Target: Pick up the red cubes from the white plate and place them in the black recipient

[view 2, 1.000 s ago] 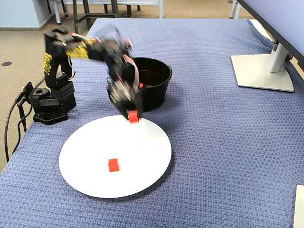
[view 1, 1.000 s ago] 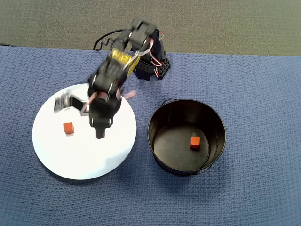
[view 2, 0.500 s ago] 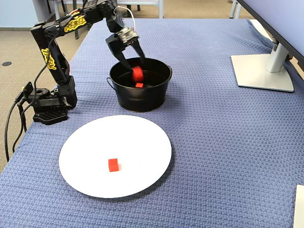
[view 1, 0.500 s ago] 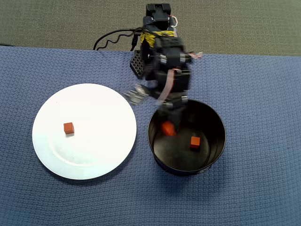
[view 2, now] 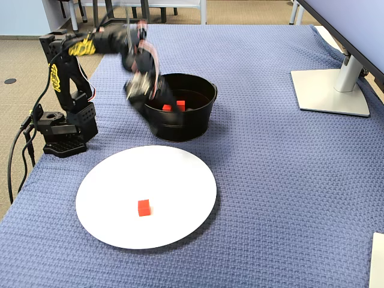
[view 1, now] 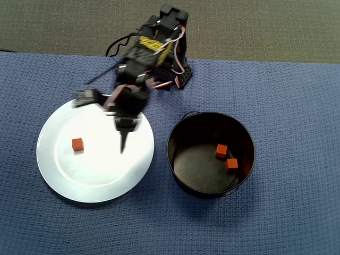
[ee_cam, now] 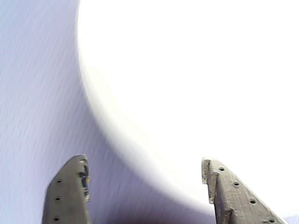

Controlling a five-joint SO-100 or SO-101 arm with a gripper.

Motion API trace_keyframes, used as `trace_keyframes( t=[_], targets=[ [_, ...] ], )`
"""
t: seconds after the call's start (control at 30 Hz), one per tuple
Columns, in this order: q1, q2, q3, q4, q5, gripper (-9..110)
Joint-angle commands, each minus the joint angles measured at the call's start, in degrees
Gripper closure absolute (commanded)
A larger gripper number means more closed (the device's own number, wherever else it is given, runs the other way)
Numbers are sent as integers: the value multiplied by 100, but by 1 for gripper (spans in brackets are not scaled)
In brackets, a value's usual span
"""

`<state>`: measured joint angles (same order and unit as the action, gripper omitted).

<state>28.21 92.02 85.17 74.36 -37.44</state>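
One red cube [view 1: 77,144] lies on the left part of the white plate [view 1: 95,180]; it also shows in the fixed view [view 2: 143,207] on the plate [view 2: 180,180]. Two more red cubes [view 1: 221,151] [view 1: 231,164] lie inside the black pot [view 1: 180,133], and both show in the fixed view [view 2: 167,108] [view 2: 180,105]. My gripper [view 1: 122,139] hangs above the plate's right part, blurred by motion. In the wrist view the gripper [ee_cam: 145,170] is open and empty, over the plate's rim [ee_cam: 140,140] and the blue cloth. The cube is out of the wrist view.
The arm's base [view 2: 63,129] with its cables stands at the cloth's edge behind the plate. A monitor stand [view 2: 330,90] sits far right in the fixed view. A white object [view 2: 378,258] pokes in at the bottom right corner.
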Motion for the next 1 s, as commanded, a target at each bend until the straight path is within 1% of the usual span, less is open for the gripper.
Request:
trace_keyframes(
  t=[0.0,0.1,0.23,0.37,0.47,0.53,0.67,0.97],
  targets=[
    [967,-589,70,-536,-686,78],
    [1301,-1002,114,-721,-958,78],
    [1529,-1151,290,-721,-1415,78],
    [1679,-1450,237,-747,-2171,78],
    [1687,-1644,211,-826,-2944,78],
    [1696,-1767,246,-1169,-3164,78],
    [1802,-1960,70,-1327,-3806,78],
    [1854,-2338,-369,-1441,-3524,81]
  ],
)
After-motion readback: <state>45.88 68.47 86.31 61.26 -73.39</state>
